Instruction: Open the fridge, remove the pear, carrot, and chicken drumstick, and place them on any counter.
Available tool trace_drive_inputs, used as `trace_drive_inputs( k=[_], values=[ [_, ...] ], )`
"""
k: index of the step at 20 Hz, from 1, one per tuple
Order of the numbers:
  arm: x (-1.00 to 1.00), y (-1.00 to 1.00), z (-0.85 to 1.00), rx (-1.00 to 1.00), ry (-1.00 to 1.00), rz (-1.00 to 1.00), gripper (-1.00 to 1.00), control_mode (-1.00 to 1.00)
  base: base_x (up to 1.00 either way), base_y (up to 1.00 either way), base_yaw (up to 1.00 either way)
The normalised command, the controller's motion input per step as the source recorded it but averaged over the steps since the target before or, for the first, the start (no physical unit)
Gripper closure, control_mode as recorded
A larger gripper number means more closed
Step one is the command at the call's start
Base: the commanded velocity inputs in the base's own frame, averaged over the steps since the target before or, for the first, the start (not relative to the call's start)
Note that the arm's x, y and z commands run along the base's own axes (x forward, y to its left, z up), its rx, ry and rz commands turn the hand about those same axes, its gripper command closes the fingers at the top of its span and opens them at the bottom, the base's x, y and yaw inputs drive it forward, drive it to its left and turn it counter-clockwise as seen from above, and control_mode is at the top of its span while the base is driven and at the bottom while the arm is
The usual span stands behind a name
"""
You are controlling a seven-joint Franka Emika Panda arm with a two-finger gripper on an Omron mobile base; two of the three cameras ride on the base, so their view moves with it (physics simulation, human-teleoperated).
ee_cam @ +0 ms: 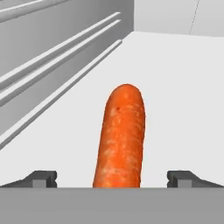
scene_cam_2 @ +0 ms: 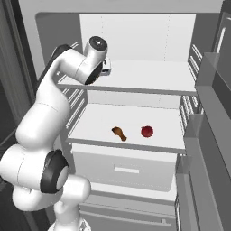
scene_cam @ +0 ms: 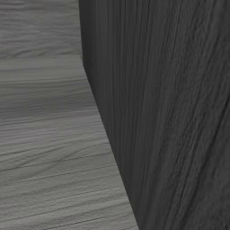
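Bright orange, with a rough speckled skin and a rounded end, the tapered carrot (ee_cam: 122, 135) lies on a smooth white shelf in the hand view, its near end between the two small dark fingertips (ee_cam: 43, 178) of the tool (ee_cam: 113, 179). Both tips stand wide apart, one on each side of the carrot and clear of it. Ribbed grey rails run along the wall to the left of that shelf.

From the right base view, the tall light-grey fridge (scene_cam_2: 54, 40) stands open, with flat white shelves and a white drawer front (scene_cam_2: 124, 169) below them. White and dark-jointed, the robot arm (scene_cam_2: 49, 117) reaches in over the upper shelf (scene_cam_2: 149, 74). On the middle shelf (scene_cam_2: 135, 115) rest the small dark-brown chicken drumstick (scene_cam_2: 119, 132), its thin bone end pointing toward the front, and just beside it, apart, the dark-red roundish pear (scene_cam_2: 146, 131).

Dark wood-grain cabinet panelling (scene_cam: 175, 117) shows in the left base view beside a grey wood-grain floor (scene_cam: 45, 134).
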Motion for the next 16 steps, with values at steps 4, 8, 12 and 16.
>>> trace_drive_inputs(
  k=[4, 8, 12, 16],
  values=[
    [0.46, 0.00, -0.22, 0.00, 0.00, 0.10, -1.00, -1.00, 0.00, 0.00, 0.00],
    [0.10, 0.00, -0.27, 0.00, 0.00, 0.08, 1.00, -1.00, 0.00, 0.00, 0.00],
    [-0.10, 0.00, -0.22, 0.00, -0.04, 0.03, 1.00, -1.00, 0.00, 0.00, 0.00],
    [-0.52, 0.00, -0.03, -0.01, -0.17, -0.01, 1.00, -1.00, 0.00, 0.00, 0.00]
  ],
)
